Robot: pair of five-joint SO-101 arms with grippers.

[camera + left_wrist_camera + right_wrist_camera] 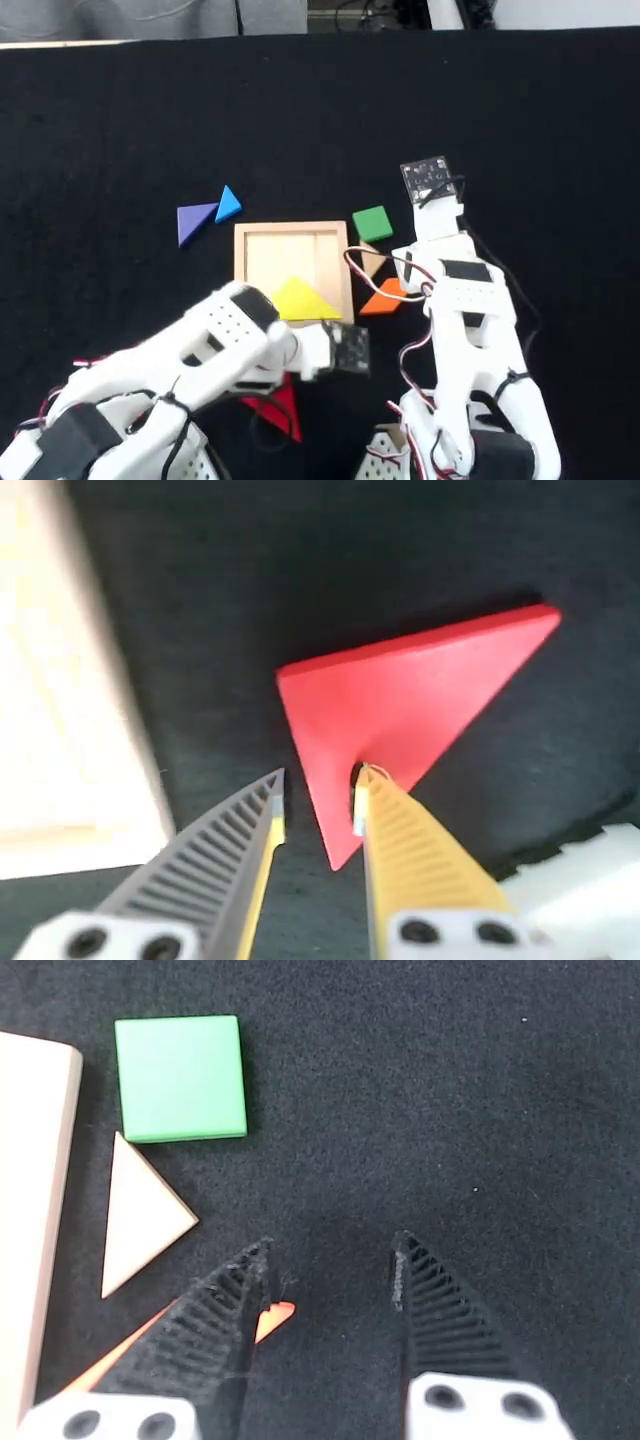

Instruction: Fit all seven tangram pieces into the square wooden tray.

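at the left gripper (315, 785): stands part open, astride the narrow corner of the red triangle (400, 695), with the yellow finger (420, 880) tipped right at that piece's edge and the grey finger (220, 860) just off it, a sliver of black cloth (300, 560) between. clamps nothing. cannot tell whether the yellow tip touches the wood. outward from there: the red triangle flat on the cloth, near the pale edge of the tray (70, 730). in the high view, the same piece at the near side of the table, outside the tray and partly under the left arm.

at the right gripper (330, 1250): stands part open, holds nothing, hangs over bare cloth. hides part of the orange piece (275, 1315) under 1 finger. just beyond: the pale wooden triangle (140, 1215), then the green square (180, 1078), near each other but apart, both just beside the tray's outer wall.

in the high view, inside the tray: 1 piece, the yellow triangle (300, 300), against the near wall. outside, along the wall on the right arm's side: green square, wooden triangle and orange piece in a row. off the tray's far corner on the other side: the purple triangle (193, 220) and the blue triangle (229, 205), close together; cannot tell whether touching.
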